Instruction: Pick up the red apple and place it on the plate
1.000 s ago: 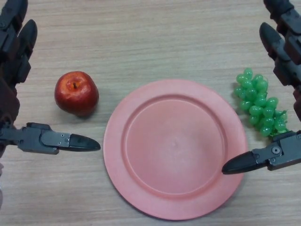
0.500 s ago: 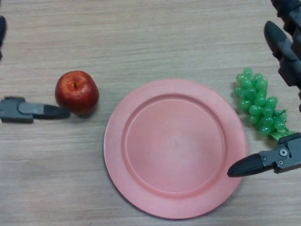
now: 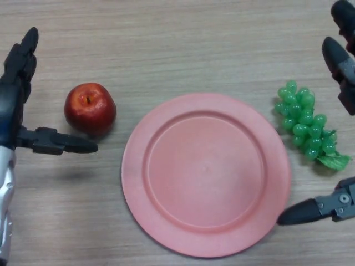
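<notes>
Fingers (image 3: 19, 61) spread, left hand (image 3: 14, 105) | red apple (image 3: 90, 108) just beside thumb, untouched

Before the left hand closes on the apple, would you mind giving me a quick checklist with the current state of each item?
1. Red apple upright on the table, free to grab: ok.
2. Left hand open beside the apple: ok.
3. Apple held: not ok, fingers not yet around it.
4. Plate bare, ready to receive: ok.
5. Right hand off the plate: ok, thumb near the rim.
6. Green grapes out of the path: ok.
</notes>
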Robot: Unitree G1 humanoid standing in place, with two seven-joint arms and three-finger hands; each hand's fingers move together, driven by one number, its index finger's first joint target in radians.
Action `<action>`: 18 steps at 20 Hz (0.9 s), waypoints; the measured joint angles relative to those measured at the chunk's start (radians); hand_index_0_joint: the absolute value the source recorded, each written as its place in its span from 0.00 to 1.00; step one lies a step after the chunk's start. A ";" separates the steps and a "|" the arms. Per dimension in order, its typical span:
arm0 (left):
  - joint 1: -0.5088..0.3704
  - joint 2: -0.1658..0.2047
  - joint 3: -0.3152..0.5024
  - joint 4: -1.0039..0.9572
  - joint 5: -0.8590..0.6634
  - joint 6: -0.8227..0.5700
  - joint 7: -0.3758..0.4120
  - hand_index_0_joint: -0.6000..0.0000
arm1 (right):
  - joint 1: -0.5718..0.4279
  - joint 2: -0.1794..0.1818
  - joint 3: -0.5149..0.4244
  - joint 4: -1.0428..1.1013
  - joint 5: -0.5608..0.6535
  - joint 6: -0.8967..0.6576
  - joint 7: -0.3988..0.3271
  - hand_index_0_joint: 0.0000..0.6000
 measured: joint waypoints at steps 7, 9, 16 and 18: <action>-0.076 -0.016 -0.079 0.216 0.186 -0.168 0.040 0.00 | 0.053 0.023 -0.115 0.000 0.019 -0.032 0.074 0.00; -0.092 -0.018 -0.073 0.249 0.187 -0.168 0.066 0.00 | 0.074 0.052 -0.173 0.000 0.017 -0.035 0.095 0.00; 0.004 -0.015 -0.062 -0.173 0.094 -0.029 0.031 0.00 | 0.125 -0.027 -0.160 0.000 0.101 -0.109 0.052 0.00; 0.043 -0.042 -0.052 -0.343 0.071 0.064 -0.016 0.00 | 0.135 -0.046 -0.166 0.000 0.134 -0.139 0.034 0.00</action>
